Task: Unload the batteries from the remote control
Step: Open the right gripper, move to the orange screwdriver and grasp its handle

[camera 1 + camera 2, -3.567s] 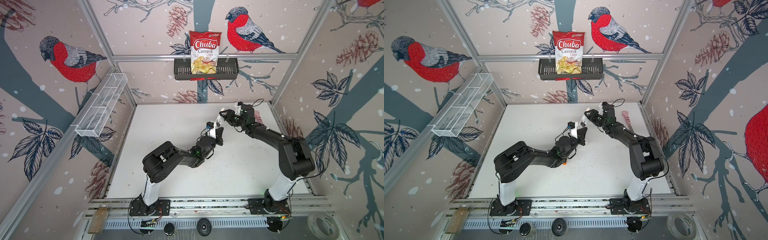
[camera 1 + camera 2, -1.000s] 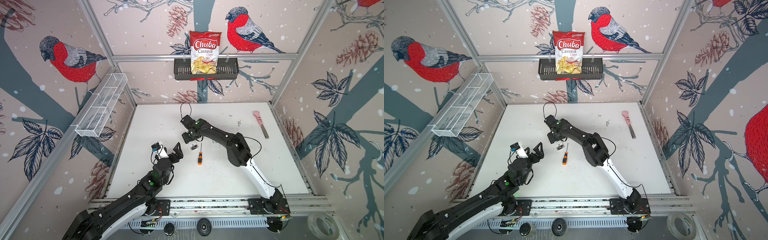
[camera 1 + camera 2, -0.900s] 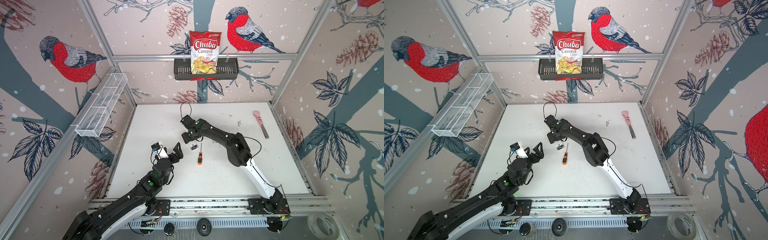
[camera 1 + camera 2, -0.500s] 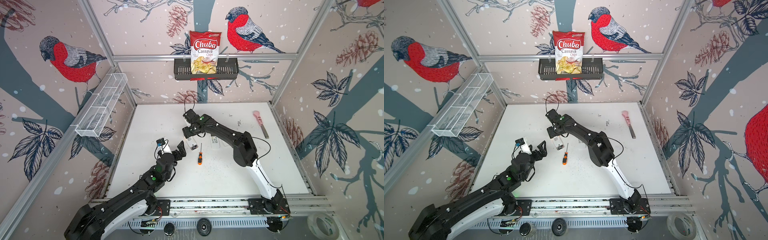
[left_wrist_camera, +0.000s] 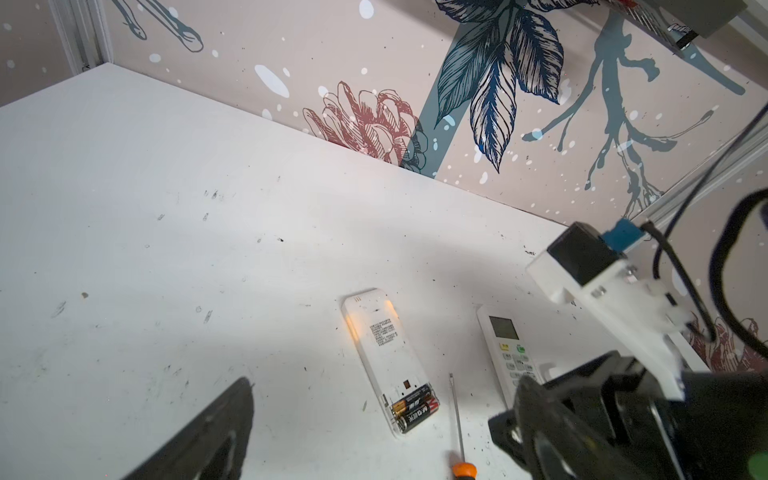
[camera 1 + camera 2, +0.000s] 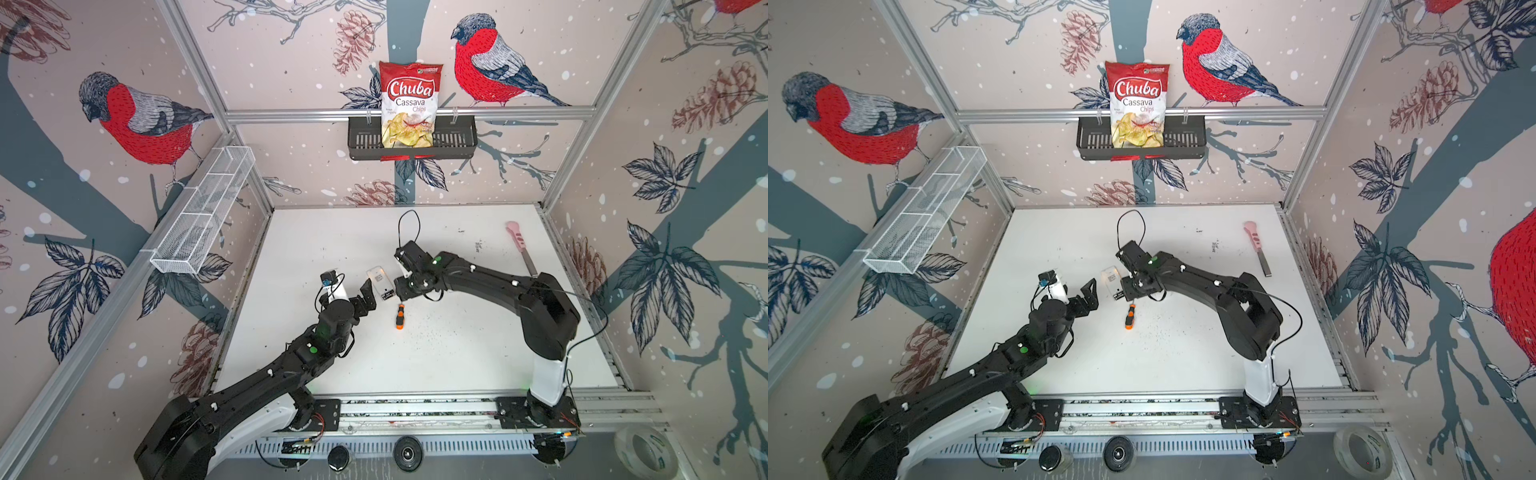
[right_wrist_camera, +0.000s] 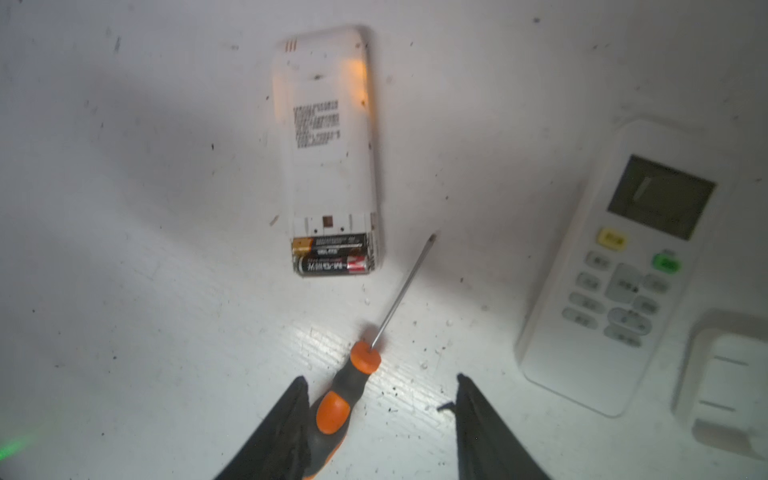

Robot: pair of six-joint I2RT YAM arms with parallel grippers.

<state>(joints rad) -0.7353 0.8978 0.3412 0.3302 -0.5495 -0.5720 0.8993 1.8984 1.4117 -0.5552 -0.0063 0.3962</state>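
In both top views the remote (image 6: 377, 279) (image 6: 1109, 276) lies back up on the white surface (image 6: 457, 365) (image 6: 1183, 365), near its middle, between the two arms. In a top view the batteries (image 6: 388, 295) show as a dark patch at the remote's near end. The left jaws stand wide apart just left of the remote, with nothing in them. The right jaws hang just right of that end; their gap cannot be told here. The screwdriver (image 6: 400, 318) (image 6: 1130, 318) lies just in front of the remote, handle toward the front rail. A pink-handled tool (image 6: 519, 245) (image 6: 1255, 243) lies well apart, by the right wall.

In the left wrist view the remote (image 5: 384, 353) lies flat with its bay uncovered. Two batteries (image 5: 415, 409) sit in it side by side. Both fingers (image 5: 216, 432) of the left jaws show, clear of everything. The screwdriver (image 5: 464, 470) lies beside the remote. A second remote (image 5: 505, 349), buttons up, is partly hidden by the right arm (image 5: 623, 424).

In the right wrist view the right jaws stand partly open above the surface and clamp nothing. The screwdriver (image 7: 332, 411) handle lies between them, close against one finger (image 7: 282, 428); whether they touch cannot be told. Its tip points past the remote (image 7: 328, 137). The batteries (image 7: 330, 253) fill the bay, one gold end showing. The second remote (image 7: 623, 270) lies to one side.
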